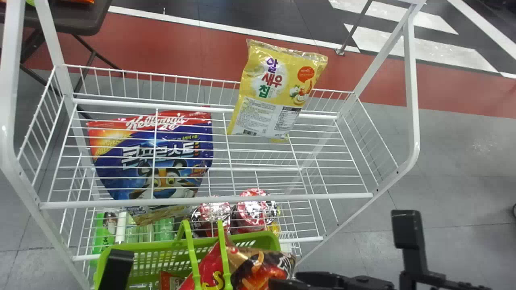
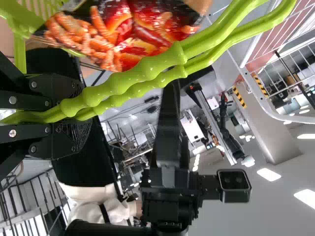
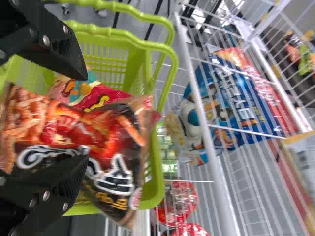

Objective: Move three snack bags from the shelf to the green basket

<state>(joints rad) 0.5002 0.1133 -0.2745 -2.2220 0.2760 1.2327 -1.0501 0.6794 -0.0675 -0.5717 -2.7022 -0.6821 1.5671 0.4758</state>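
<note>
Head view crops the green basket (image 1: 151,246), left jaws pinching handles (image 2: 170,56), right jaws spread.

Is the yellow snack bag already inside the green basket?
No, the yellow snack bag is on the white wire shelf, by its back rail, apart from the green basket.

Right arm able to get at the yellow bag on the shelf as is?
Probably yes: the right gripper is open by the green basket, and nothing covers the yellow bag's front.
</note>
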